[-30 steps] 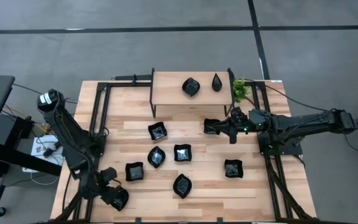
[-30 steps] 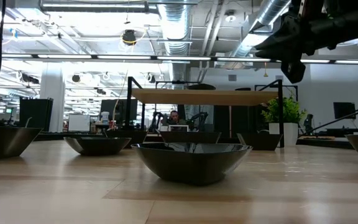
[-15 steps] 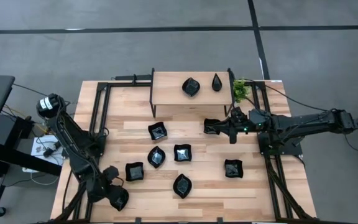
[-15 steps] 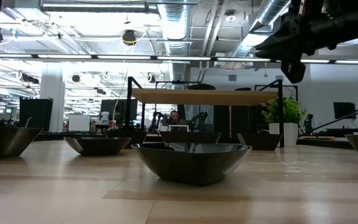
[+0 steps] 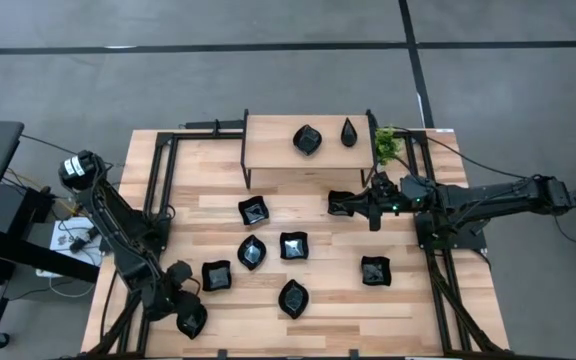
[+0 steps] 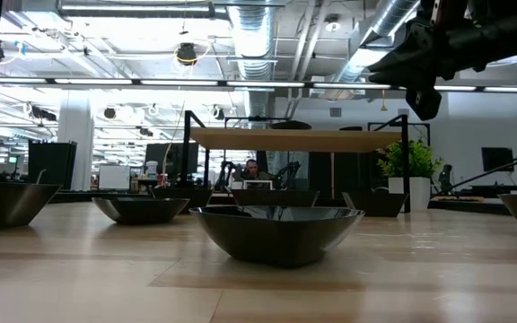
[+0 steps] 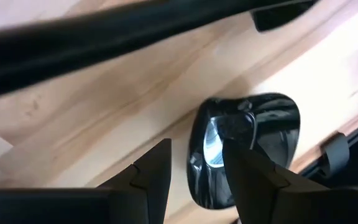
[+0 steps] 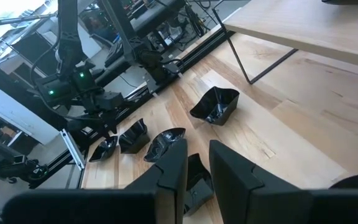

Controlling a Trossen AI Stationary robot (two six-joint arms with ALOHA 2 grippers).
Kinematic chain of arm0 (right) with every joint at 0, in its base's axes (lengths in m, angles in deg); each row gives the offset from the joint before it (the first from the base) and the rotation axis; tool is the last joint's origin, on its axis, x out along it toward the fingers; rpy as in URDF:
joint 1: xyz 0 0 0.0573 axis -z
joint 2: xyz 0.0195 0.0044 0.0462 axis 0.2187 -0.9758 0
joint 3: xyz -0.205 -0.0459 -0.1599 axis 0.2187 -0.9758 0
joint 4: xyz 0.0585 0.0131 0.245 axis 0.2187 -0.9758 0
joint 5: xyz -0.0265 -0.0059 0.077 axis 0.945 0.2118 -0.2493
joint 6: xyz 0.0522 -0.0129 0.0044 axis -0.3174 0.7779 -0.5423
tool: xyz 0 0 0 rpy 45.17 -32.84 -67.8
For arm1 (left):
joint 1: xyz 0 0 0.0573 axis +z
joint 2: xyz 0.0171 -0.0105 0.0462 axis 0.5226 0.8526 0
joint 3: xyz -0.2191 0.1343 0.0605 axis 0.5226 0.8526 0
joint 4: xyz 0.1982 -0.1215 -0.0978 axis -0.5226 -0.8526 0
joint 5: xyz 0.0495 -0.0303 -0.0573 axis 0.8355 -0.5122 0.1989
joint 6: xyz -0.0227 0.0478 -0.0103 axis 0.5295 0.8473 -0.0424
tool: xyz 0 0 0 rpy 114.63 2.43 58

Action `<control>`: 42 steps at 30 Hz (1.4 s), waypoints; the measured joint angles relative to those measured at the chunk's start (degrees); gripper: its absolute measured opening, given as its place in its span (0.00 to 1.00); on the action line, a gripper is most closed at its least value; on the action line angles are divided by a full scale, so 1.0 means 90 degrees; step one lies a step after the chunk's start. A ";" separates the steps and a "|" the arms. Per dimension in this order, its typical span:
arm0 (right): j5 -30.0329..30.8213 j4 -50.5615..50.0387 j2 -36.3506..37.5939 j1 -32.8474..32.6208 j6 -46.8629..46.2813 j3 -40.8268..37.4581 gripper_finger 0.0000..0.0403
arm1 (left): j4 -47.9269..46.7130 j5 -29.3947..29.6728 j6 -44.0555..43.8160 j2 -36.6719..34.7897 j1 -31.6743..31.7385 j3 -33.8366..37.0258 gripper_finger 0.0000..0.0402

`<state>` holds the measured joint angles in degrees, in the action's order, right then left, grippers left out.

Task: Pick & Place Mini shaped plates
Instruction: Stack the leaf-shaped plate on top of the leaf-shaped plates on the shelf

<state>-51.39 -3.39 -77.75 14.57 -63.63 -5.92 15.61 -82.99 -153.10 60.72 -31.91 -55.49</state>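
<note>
The corner plate (image 7: 266,134) lies flat at the front left corner of the table (image 5: 408,320), and over the past second the left gripper (image 7: 196,155) has crept a little closer to it. Its fingers now stand apart astride the near rim, not yet clenched. So this pick looks about to begin, and the fingers must close next. The right gripper (image 8: 196,149) has not moved. It hangs in front of the shelf (image 5: 273,140), empty, above the wood. Seven more plates (image 5: 293,245) sit mid-table as before, and two rest on the shelf.
</note>
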 joint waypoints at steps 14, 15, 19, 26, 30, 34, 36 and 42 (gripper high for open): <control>-0.0001 0.0000 0.0000 0.0000 -0.0002 0.0000 0.16 | 0.0183 -0.0116 0.0289 -0.0002 -0.0007 0.0046 0.36; -0.0001 0.0000 0.0000 0.0000 -0.0002 0.0000 0.16 | 0.0185 -0.0119 0.0295 -0.0002 -0.0007 0.0048 0.36; -0.0002 0.0002 0.0000 0.0000 -0.0002 0.0000 0.16 | 0.0220 -0.0121 0.0308 -0.0002 -0.0005 0.0088 0.36; -0.0002 0.0002 0.0000 0.0000 -0.0002 0.0000 0.16 | 0.0172 0.0152 0.0278 0.0005 0.0017 0.0146 0.36; -0.0002 0.0005 0.0000 0.0000 -0.0002 0.0000 0.16 | 0.0162 0.0083 0.0282 0.0005 0.0005 0.0162 0.36; -0.0002 0.0005 0.0000 0.0000 -0.0010 0.0000 0.16 | 0.0188 0.0059 0.0291 0.0002 0.0052 0.0236 0.36; -0.0002 0.0005 0.0000 0.0000 -0.0058 0.0000 0.16 | 0.0192 0.0059 0.0296 0.0002 0.0061 0.0236 0.36; -0.0002 0.0007 0.0000 0.0002 -0.0062 0.0000 0.16 | 0.0236 -0.0017 0.0337 0.0008 0.0061 0.0310 0.34</control>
<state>-51.41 -3.32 -77.75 14.59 -64.19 -5.92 17.73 -83.15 -150.06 60.79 -31.36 -52.70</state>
